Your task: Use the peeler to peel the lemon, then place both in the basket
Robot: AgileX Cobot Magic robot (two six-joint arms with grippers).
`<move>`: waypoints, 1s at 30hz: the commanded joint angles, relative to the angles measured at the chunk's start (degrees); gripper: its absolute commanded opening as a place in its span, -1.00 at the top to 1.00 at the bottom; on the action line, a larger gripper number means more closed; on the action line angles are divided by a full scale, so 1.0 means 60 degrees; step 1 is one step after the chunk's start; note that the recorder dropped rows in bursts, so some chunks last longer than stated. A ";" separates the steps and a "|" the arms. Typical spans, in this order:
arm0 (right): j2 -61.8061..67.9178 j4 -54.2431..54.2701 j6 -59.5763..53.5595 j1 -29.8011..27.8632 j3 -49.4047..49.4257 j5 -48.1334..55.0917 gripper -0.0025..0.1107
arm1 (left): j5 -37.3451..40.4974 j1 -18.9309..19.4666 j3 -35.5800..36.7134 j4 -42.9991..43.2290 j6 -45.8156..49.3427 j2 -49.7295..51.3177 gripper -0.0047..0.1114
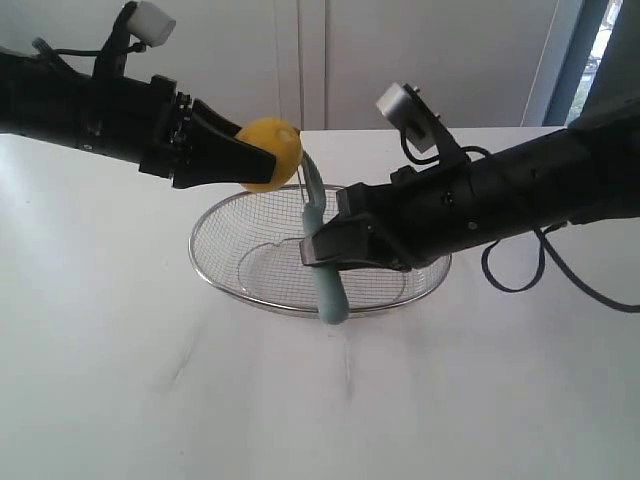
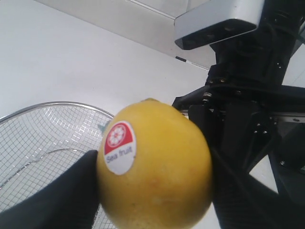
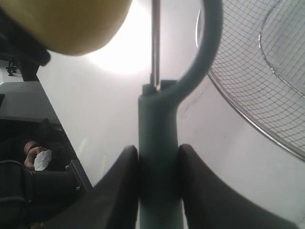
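Note:
My left gripper (image 1: 258, 160) is shut on the yellow lemon (image 1: 273, 153), held in the air above the far left rim of the wire basket (image 1: 222, 215). Up close the lemon (image 2: 155, 167) shows a red and white sticker. My right gripper (image 1: 322, 248) is shut on the pale teal peeler (image 1: 322, 250), which stands nearly upright over the basket, its handle end hanging past the near rim. The peeler's metal blade head points up and meets the lemon's side. In the right wrist view both fingers press the peeler handle (image 3: 158, 157), with the lemon (image 3: 71, 24) just beyond the blade.
The basket (image 3: 248, 95) rests on a white table. Both black arms reach in from the sides and meet over it. A white wall stands behind, with a window edge at the far right.

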 commanded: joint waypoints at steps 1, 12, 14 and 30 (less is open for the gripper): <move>-0.0021 0.0459 -0.0337 0.0011 -0.0017 -0.0069 0.96 | 0.0280 0.0032 -0.0052 -0.0246 0.0051 -0.0060 0.92; -0.0298 0.0789 -0.0549 -0.0118 -0.0017 -0.0291 0.96 | 0.0280 0.0032 -0.0052 -0.0246 0.0051 -0.0060 0.92; -0.0519 0.0797 -0.0571 -0.0339 -0.0017 -0.0309 0.96 | 0.0280 0.0032 -0.0052 -0.0246 0.0051 -0.0060 0.92; 0.0212 0.1017 -0.0571 -0.0474 0.0038 0.0229 0.96 | 0.0316 0.0032 -0.0052 -0.0246 0.0051 -0.0060 0.92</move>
